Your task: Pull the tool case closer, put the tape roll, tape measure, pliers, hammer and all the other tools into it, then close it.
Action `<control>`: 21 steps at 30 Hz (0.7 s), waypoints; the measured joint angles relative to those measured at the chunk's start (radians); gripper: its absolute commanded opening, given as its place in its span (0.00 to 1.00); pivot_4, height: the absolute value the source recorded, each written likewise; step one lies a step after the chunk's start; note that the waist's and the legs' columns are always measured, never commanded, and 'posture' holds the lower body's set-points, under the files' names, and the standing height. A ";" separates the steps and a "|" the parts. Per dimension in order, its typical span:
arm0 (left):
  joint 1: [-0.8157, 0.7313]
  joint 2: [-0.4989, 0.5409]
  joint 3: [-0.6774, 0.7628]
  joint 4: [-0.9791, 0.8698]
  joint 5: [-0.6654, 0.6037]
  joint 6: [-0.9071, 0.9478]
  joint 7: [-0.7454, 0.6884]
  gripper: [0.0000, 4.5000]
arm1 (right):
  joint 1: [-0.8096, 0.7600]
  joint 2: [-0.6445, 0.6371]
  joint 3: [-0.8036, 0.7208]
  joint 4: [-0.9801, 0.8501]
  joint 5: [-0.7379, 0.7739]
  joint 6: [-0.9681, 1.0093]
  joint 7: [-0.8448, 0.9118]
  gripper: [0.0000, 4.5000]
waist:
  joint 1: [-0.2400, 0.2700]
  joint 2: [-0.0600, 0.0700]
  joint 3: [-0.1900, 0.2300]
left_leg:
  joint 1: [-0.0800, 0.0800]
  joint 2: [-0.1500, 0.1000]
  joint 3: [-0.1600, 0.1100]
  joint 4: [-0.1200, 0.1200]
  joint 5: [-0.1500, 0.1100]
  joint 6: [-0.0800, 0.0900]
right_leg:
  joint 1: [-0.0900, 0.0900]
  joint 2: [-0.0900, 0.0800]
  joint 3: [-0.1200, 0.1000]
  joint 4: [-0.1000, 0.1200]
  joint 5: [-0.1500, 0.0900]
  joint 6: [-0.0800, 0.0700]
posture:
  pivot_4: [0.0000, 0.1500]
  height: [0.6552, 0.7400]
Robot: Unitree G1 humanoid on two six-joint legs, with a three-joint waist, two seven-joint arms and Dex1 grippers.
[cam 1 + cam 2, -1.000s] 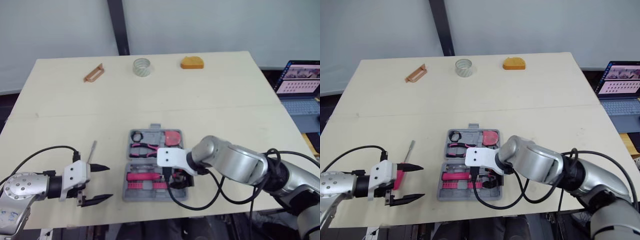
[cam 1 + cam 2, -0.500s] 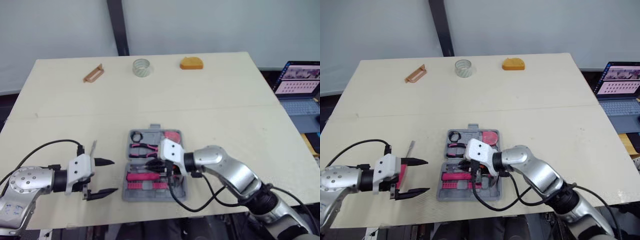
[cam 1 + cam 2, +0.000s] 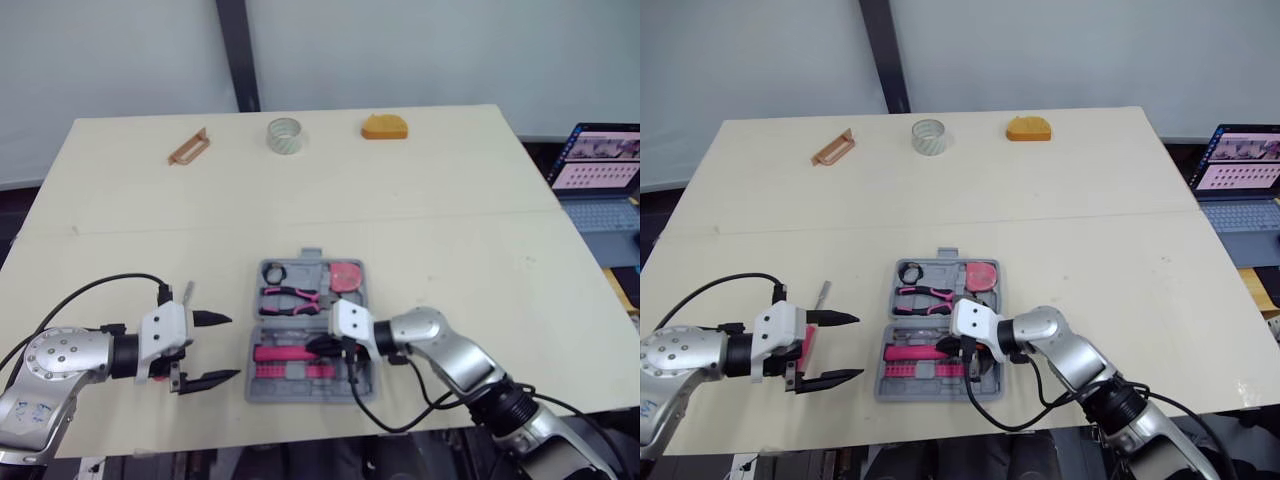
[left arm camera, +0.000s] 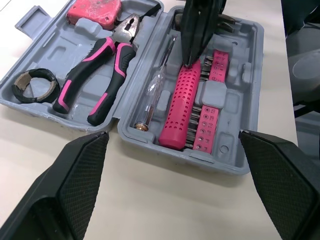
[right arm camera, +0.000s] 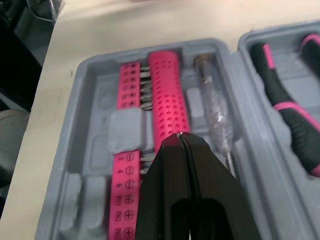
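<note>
The grey tool case [image 3: 262, 392] lies open at the front middle of the table. Its far half holds a black ring [image 3: 275, 270], pink-handled pliers [image 4: 100, 65] and a pink tape measure [image 3: 347, 275]. A pink handle [image 5: 167, 100], a bit strip and a clear tester screwdriver [image 4: 156, 82] fill the near half. My right gripper [image 3: 318, 347] is shut, empty, with its tips just over the pink handle. To the case's left my left gripper [image 3: 232, 347] stands open. The clear tape roll [image 3: 284, 135] sits at the table's far edge.
An orange-brown handle piece [image 3: 187, 147] and an orange block [image 3: 385, 126] lie at the far edge. A thin metal tool [image 3: 187, 293] with a pink handle lies by my left gripper. A laptop [image 3: 598, 165] stands off the table's right.
My right gripper has shut and its arm has dropped lower and nearer, tips now over the pink handle. My left gripper has shifted a little towards the case, staying open.
</note>
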State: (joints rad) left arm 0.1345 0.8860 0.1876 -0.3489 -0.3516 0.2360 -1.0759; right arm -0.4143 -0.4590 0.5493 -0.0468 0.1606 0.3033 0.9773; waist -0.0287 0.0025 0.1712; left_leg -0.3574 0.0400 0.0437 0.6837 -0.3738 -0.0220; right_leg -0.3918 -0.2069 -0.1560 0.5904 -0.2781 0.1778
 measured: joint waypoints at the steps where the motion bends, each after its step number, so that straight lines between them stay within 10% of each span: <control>1: 0.000 0.000 0.000 0.000 0.000 0.003 0.001 1.00 | 0.000 0.002 0.000 0.000 -0.002 0.000 0.003 0.01 | 0.000 0.000 0.000 | 0.000 0.000 0.000 0.000 0.000 0.000 | 0.000 0.000 0.000 0.000 0.000 0.000 | 1.00 1.00; 21: -0.003 -0.001 0.000 -0.004 0.000 0.015 0.014 1.00 | 0.010 0.011 0.020 0.010 -0.076 -0.020 0.013 0.01 | 0.000 -0.001 -0.001 | 0.004 0.000 0.000 0.000 0.000 0.000 | 0.004 0.000 0.000 0.000 0.000 0.000 | 1.00 1.00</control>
State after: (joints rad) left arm 0.1313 0.8846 0.1876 -0.3534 -0.3519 0.2509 -1.0622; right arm -0.4047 -0.4475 0.5689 -0.0370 0.0845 0.2828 0.9900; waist -0.0283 0.0020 0.1703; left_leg -0.3533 0.0401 0.0437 0.6835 -0.3738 -0.0220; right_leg -0.3881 -0.2069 -0.1558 0.5906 -0.2781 0.1778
